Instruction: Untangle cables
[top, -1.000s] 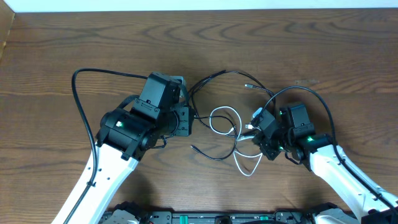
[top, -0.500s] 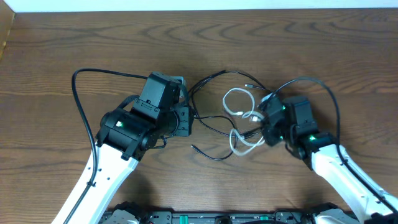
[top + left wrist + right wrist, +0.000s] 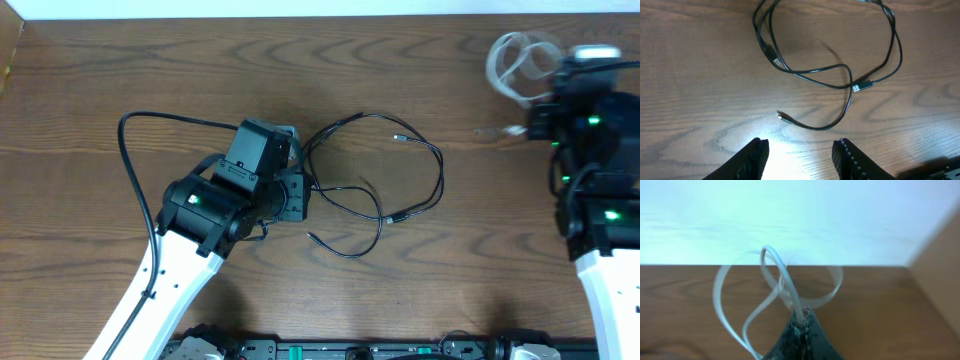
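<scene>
Table [image 3: 100,80] matt grained wood; black cable [image 3: 440,178] smooth, white cable [image 3: 787,287] glossy.

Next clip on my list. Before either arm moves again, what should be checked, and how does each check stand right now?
1. White cable apart from black cable: ok. The white one is at the far right corner, and the black one lies in the middle of the table.
2. Right gripper hold on the white cable: ok, shut on it.
3. Left gripper free to grasp: ok, open and empty, high above the black cable.
4. Black cable free of knots: cannot tell. It crosses itself.
5. White cable straightened: not ok. It is in loops, blurred.
</scene>
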{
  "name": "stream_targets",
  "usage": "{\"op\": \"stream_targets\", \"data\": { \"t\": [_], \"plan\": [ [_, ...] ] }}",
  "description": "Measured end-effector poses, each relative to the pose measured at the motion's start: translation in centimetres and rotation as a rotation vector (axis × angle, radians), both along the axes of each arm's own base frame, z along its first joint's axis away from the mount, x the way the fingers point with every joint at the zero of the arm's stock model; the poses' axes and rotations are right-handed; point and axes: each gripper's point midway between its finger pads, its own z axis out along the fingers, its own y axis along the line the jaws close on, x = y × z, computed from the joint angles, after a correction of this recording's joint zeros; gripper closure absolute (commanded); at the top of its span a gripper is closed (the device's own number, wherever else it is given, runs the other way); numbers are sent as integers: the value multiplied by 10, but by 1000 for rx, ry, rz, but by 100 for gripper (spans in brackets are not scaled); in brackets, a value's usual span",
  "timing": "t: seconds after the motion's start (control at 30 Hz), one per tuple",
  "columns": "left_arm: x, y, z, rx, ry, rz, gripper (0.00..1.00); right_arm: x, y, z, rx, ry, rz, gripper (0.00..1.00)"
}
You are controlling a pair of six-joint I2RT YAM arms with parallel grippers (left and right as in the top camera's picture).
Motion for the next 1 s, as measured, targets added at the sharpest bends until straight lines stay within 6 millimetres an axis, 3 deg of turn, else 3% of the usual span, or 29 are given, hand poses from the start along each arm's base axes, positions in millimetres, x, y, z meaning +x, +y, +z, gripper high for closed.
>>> {"op": "stream_targets", "data": {
  "t": [0.2,0.5,0.83,0.87,0.93,1.0],
  "plan": [
    [-1,0,-2,2,5,0,53,-15,-61,-36,-9,143,-208,99],
    [-1,1,-2,3,6,2,53,-38,-124,-50,-48,205,-452,99],
    [-1,1,-2,5,9,6,53,-63,-193,-90,-14,319,-659,98],
    [-1,1,-2,3,9,9,53,-66,-198,-91,-1,319,-677,93],
    [-1,1,-2,0,12,17,53,-70,-206,-94,35,308,-711,63],
    [-1,1,-2,-2,14,21,53,-71,-210,-96,71,295,-712,39]
  ]
}}
